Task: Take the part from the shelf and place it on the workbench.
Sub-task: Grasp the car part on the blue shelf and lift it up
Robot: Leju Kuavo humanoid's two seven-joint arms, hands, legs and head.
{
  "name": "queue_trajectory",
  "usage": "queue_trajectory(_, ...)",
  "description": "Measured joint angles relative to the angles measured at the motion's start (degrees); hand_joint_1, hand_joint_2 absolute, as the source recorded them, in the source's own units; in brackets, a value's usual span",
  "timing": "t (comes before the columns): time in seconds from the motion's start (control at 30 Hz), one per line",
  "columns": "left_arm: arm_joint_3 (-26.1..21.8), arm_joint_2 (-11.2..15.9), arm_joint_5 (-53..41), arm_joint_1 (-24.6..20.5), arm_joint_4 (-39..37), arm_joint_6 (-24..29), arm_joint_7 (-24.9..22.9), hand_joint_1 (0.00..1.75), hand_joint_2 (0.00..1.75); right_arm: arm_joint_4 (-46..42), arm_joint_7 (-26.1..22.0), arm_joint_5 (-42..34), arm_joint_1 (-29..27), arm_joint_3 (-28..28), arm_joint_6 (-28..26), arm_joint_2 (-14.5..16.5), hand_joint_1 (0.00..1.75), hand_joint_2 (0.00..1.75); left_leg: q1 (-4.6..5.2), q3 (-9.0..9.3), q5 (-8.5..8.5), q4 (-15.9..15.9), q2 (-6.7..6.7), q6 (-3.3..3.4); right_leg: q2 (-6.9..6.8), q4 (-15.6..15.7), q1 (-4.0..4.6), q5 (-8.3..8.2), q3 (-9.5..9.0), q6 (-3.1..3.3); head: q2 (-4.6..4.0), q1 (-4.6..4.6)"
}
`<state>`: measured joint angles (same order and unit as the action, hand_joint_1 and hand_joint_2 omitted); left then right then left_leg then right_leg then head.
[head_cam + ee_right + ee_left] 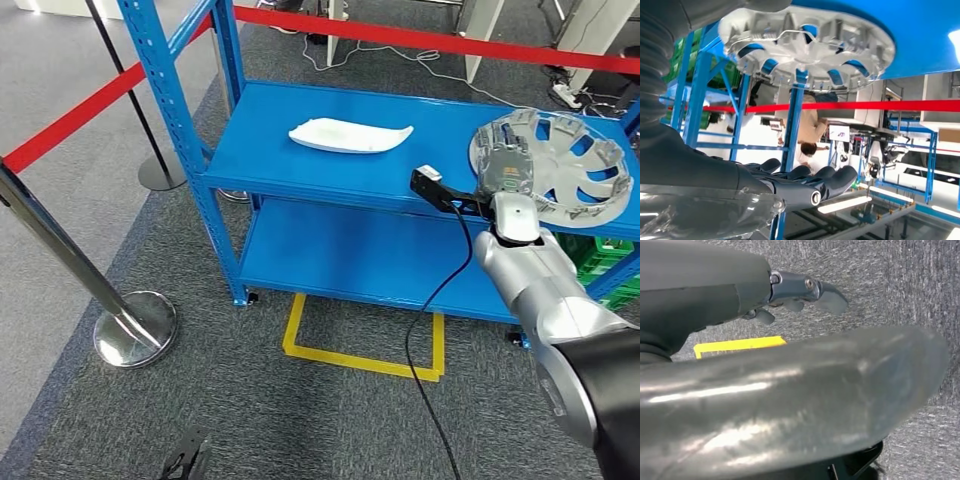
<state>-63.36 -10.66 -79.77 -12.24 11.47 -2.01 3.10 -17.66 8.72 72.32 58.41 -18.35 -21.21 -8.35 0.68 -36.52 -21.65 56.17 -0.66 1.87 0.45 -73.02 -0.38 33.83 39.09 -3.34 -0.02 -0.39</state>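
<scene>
A silver wheel cover lies on the top board of the blue shelf at the right end. My right hand reaches over the cover's left edge, and nothing is in its grasp. From the right wrist camera the wheel cover sits a little apart from my right hand, whose fingers are stretched out. A white curved part lies mid-shelf, left of the hand. My left hand hangs over the grey carpet, holding nothing, and its dark fingers show at the head view's lower edge.
A chrome stanchion with a red belt stands left of the shelf. A yellow floor marking lies in front of it. A black cable trails from my right wrist. Green crates sit at the right. A person stands far behind.
</scene>
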Motion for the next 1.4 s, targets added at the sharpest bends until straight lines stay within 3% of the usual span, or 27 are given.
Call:
queue_trajectory(0.03,0.0,-0.01,-0.02,0.08,0.0,-0.01,0.0,0.0,0.0,0.0,0.0,0.0,-0.15,0.05,0.02,0.0,0.0,1.75,0.09,0.59,-0.47,0.01,-0.12,0.06,0.0,-1.32,0.02,-0.22,1.57,0.02,0.0,0.06)
queue_trajectory(0.07,0.0,-0.02,-0.05,0.14,0.0,-0.03,0.0,0.0,0.0,0.0,0.0,0.02,-0.28,0.06,0.03,0.0,0.0,1.75,0.17,1.26,-0.96,0.01,-0.23,0.06,0.0,-0.47,0.03,-1.61,2.11,0.12,0.0,0.08)
queue_trajectory(0.17,0.02,-0.14,-0.14,0.12,0.0,-0.19,-0.01,0.0,0.0,0.0,0.0,0.21,-0.26,0.11,0.06,0.0,0.0,1.75,0.35,3.39,-2.52,0.1,-0.48,-0.28,0.0,10.12,0.12,-9.46,-0.59,0.57,0.0,0.11)
queue_trajectory(0.23,0.02,-0.21,-0.16,0.03,0.0,-0.22,-0.09,0.0,0.0,0.0,-0.02,0.32,-0.08,0.25,0.12,0.0,0.0,1.75,0.47,4.03,-3.25,0.11,-0.54,-0.77,0.02,14.64,0.28,-11.41,-2.23,1.03,0.0,0.17)
queue_trajectory(0.33,0.02,-0.25,-0.16,-0.02,0.0,-0.22,-0.2,0.0,0.0,-0.03,-0.04,0.49,0.05,0.51,0.15,0.03,0.0,1.75,0.55,4.27,-3.75,0.57,-0.53,-1.55,0.11,15.39,0.16,-11.37,-3.15,1.83,0.0,0.24)
queue_trajectory(0.4,0.02,-0.3,-0.18,-0.1,0.0,-0.2,-0.19,0.0,0.0,-0.11,-0.07,0.73,0.29,0.63,0.13,0.08,0.0,1.75,0.44,3.04,-5.1,3.29,-0.41,-2.31,0.12,15.44,-0.13,-11.17,-3.92,2.28,0.0,0.05)
queue_trajectory(0.5,0.02,-0.38,-0.18,-0.14,0.0,-0.15,-0.16,0.0,0.0,-0.15,-0.36,1.17,0.47,0.78,0.11,0.17,0.0,1.75,-0.17,-3.44,-8.77,13.39,-0.3,-3.36,0.11,15.44,-0.19,-10.53,-4.65,2.56,0.0,-0.2)
queue_trajectory(0.53,0.02,-0.37,-0.18,-0.12,0.0,-0.14,-0.13,0.0,0.0,-0.14,-0.54,1.29,0.38,0.88,0.11,0.21,0.0,1.75,-0.32,-5.36,-8.99,15.51,-0.29,-3.52,0.12,15.44,-0.21,-10.27,-4.89,2.51,0.0,-0.19)
queue_trajectory(0.57,0.02,-0.37,-0.19,-0.1,0.0,-0.13,-0.06,0.0,0.0,-0.14,-0.76,1.38,0.29,1.0,0.1,0.25,0.0,1.75,-0.44,-6.26,-8.05,15.61,-0.28,-3.61,0.13,15.43,-0.24,-9.99,-5.16,2.41,0.0,-0.19)
queue_trajectory(0.6,0.03,-0.36,-0.2,-0.1,0.0,-0.13,0.03,0.0,0.0,-0.14,-1.07,1.42,0.27,1.16,0.09,0.27,0.0,1.75,-0.54,-6.1,-6.02,13.73,-0.27,-3.66,0.12,15.42,-0.29,-9.7,-5.51,2.29,0.0,-0.18)
queue_trajectory(0.67,0.04,-0.38,-0.25,-0.11,0.0,-0.14,0.19,0.0,0.0,-0.15,-2.13,1.14,0.45,1.61,0.06,0.44,0.0,1.75,-0.71,-3.8,-0.81,6.55,-0.1,-3.75,0.11,15.36,-0.36,-9.08,-6.21,1.9,0.0,-0.2)
queue_trajectory(0.73,0.05,-0.42,-0.34,-0.19,0.0,-0.18,0.29,0.0,0.0,-0.19,-3.96,0.33,0.8,2.35,-0.18,0.76,0.0,1.75,-0.75,-1.96,1.41,1.07,0.1,-3.33,0.16,15.19,-0.26,-8.52,-6.38,1.35,0.0,-0.27)
queue_trajectory(0.8,0.06,-0.44,-0.45,-0.22,0.0,-0.22,0.37,0.0,0.0,-0.43,-6.15,-0.65,0.95,3.29,-1.22,1.16,0.0,1.75,-0.68,-1.6,1.48,-0.23,0.08,-2.76,0.2,15.36,-0.16,-8.22,-6.31,1.06,0.0,-0.35)
queue_trajectory(0.9,0.07,-0.51,-0.56,-0.22,0.0,-0.32,0.45,0.0,0.0,-0.8,-8.2,-1.55,0.96,4.56,-3.01,1.86,0.0,1.75,-0.72,-1.55,2.14,-0.47,-0.11,-2.59,0.06,15.8,-0.06,-8.34,-6.52,2.21,0.0,-0.31)
queue_trajectory(0.97,0.07,-0.56,-0.65,-0.25,0.0,-0.41,0.48,0.0,0.0,-0.92,-9.06,-1.95,1.09,5.25,-3.01,2.3,0.0,1.75,-0.65,-1.56,1.99,-0.46,-0.34,-2.24,-0.19,16.24,-0.06,-8.37,-6.82,2.44,0.0,-0.33)
queue_trajectory(1.03,0.07,-0.57,-0.7,-0.25,0.0,-0.48,0.49,0.0,0.0,-0.96,-9.45,-2.17,1.39,5.94,-2.53,2.7,0.0,1.75,-0.61,-1.55,1.87,-0.46,-0.49,-1.95,-0.41,16.65,-0.07,-8.36,-7.09,2.1,0.0,-0.33)
queue_trajectory(1.2,0.09,-0.57,-0.82,-0.42,0.0,-0.6,0.5,0.0,0.0,-0.96,-9.31,-2.11,1.73,6.73,-1.73,3.39,0.0,1.75,-0.54,-1.55,1.81,-0.45,-0.5,-1.72,-0.47,17.14,-0.18,-8.48,-7.3,0.52,0.0,-0.35)
queue_trajectory(1.4,0.1,-0.57,-0.84,-0.43,0.0,-0.63,0.5,0.0,0.0,-0.96,-9.15,-2.0,1.74,6.81,-1.22,3.61,0.0,1.75,-0.58,-1.53,1.96,-0.45,-0.47,-1.67,-0.44,17.04,-0.15,-8.56,-7.2,0.1,0.0,-0.37)
